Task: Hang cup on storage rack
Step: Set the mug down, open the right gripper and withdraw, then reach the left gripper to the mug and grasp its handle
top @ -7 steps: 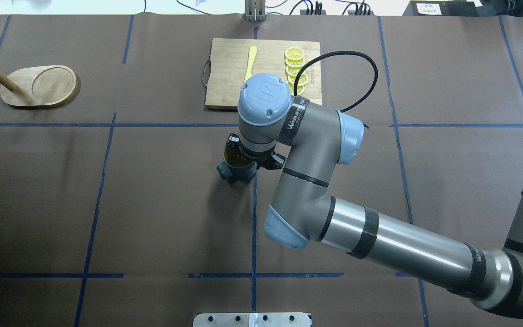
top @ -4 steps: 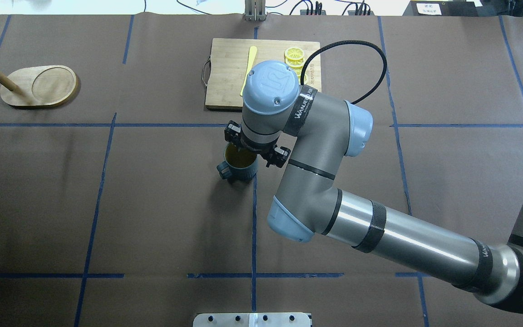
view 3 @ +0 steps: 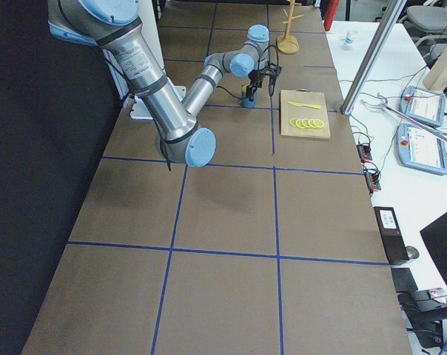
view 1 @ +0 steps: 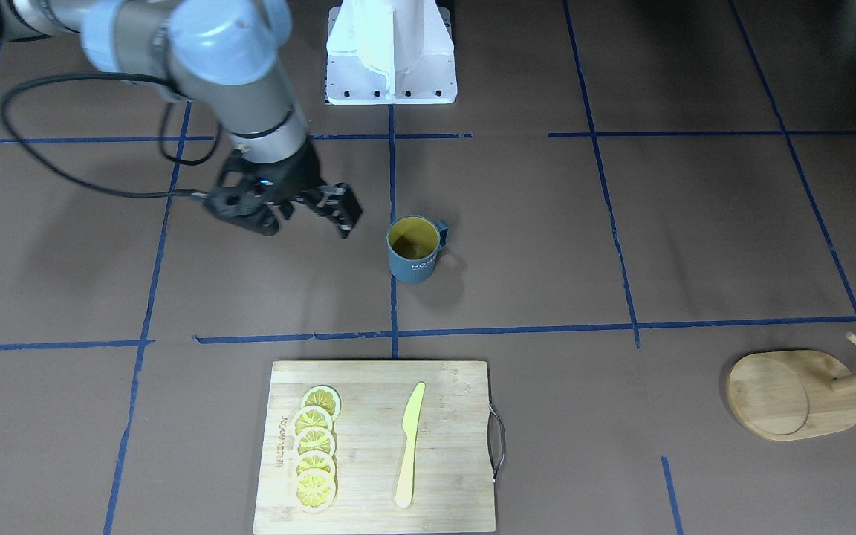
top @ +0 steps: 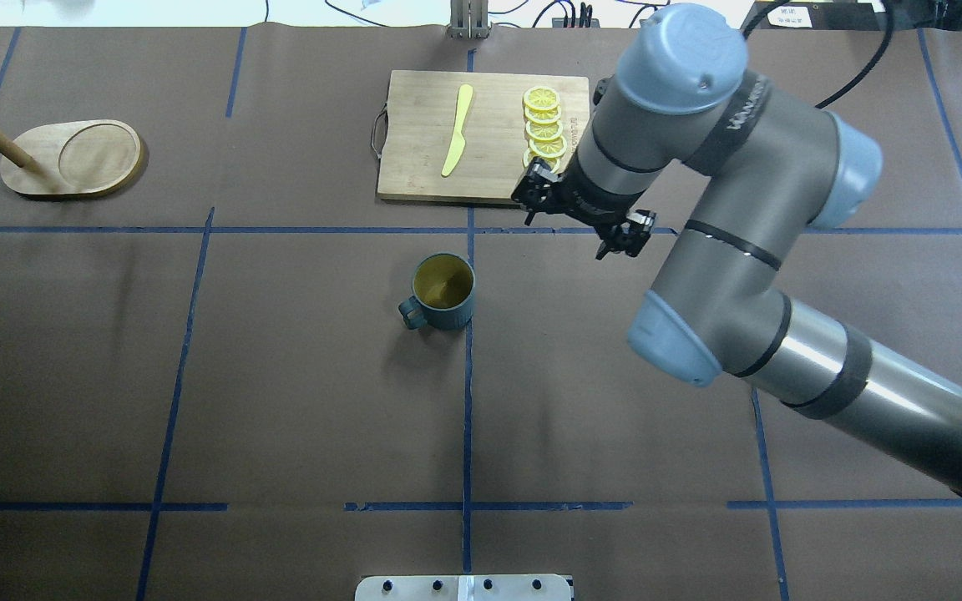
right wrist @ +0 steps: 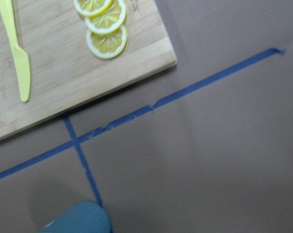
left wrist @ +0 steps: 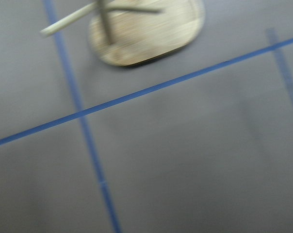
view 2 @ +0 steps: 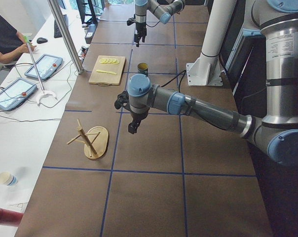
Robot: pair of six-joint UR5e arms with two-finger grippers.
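Note:
The dark grey-blue cup (top: 443, 292) with a yellow inside stands upright on the table's middle, its handle toward the rack's side. It also shows in the front view (view 1: 413, 251), and its edge shows in the right wrist view (right wrist: 78, 221). The bamboo storage rack (top: 72, 159) stands empty at the far left, its slanted post also in the front view (view 1: 792, 394) and the left wrist view (left wrist: 146, 34). My right gripper (top: 579, 215) hangs open and empty, to the right of the cup and beyond it (view 1: 302, 217). My left gripper (view 2: 132, 126) hovers near the rack; it is open and empty.
A bamboo cutting board (top: 422, 159) lies beyond the cup with lemon slices (top: 544, 125) and a yellow knife (top: 458, 129) on it. The robot's white base (view 1: 391, 74) is on the near side. An operator (view 2: 3, 34) sits beside the table.
My right gripper has come off the cup and moved up and to the right, toward the cutting board. The cup stays in place on the table.

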